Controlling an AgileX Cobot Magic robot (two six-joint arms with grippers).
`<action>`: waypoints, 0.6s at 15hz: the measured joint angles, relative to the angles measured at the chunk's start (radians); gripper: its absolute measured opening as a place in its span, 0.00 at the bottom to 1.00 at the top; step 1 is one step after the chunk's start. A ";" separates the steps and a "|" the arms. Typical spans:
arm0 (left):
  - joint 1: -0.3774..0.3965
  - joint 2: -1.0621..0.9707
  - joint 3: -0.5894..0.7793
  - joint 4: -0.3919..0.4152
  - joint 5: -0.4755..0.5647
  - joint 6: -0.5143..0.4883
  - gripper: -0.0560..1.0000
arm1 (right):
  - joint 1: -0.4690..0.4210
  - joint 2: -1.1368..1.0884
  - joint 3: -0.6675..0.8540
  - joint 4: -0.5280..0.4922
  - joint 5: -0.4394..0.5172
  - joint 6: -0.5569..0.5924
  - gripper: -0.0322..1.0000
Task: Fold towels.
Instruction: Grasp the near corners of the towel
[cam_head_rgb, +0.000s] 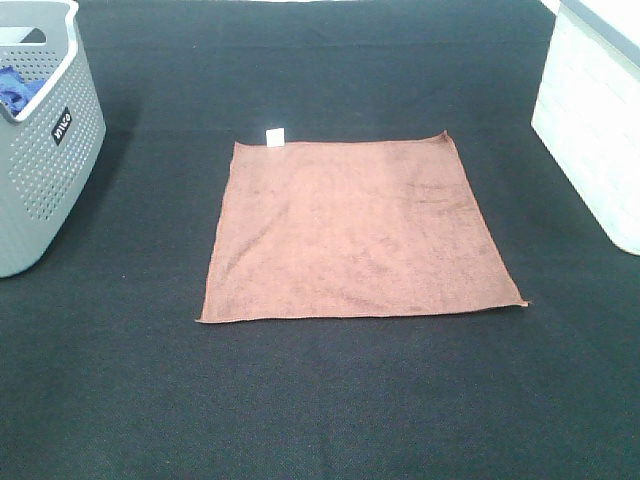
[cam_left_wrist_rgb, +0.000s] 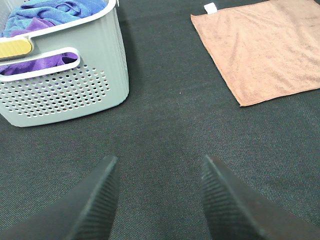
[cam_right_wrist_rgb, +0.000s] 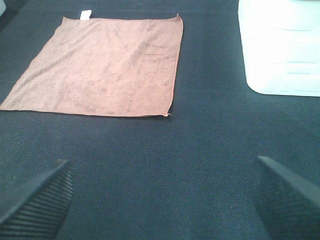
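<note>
A reddish-brown square towel (cam_head_rgb: 355, 230) lies flat and spread out on the dark table, its small white tag (cam_head_rgb: 274, 136) at the far left corner. It also shows in the left wrist view (cam_left_wrist_rgb: 265, 47) and in the right wrist view (cam_right_wrist_rgb: 105, 65). Neither gripper shows in the exterior high view. My left gripper (cam_left_wrist_rgb: 157, 195) is open and empty, hovering over bare table between the basket and the towel. My right gripper (cam_right_wrist_rgb: 160, 200) is wide open and empty, over bare table near the towel's near right corner.
A grey perforated basket (cam_head_rgb: 45, 150) stands at the far left, holding blue and purple cloths (cam_left_wrist_rgb: 50, 15). A white bin (cam_head_rgb: 595, 120) stands at the far right, also in the right wrist view (cam_right_wrist_rgb: 280, 47). The dark table cloth (cam_head_rgb: 320, 400) covers the whole surface.
</note>
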 joint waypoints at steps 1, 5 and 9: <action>0.000 0.000 0.000 0.000 0.000 0.000 0.52 | 0.000 0.000 0.000 0.000 0.000 0.000 0.91; 0.000 0.000 0.000 0.000 0.000 0.000 0.52 | 0.000 0.000 0.000 0.000 0.000 0.000 0.91; 0.000 0.000 0.000 0.000 0.000 0.000 0.52 | 0.000 0.000 0.000 -0.005 0.000 0.000 0.91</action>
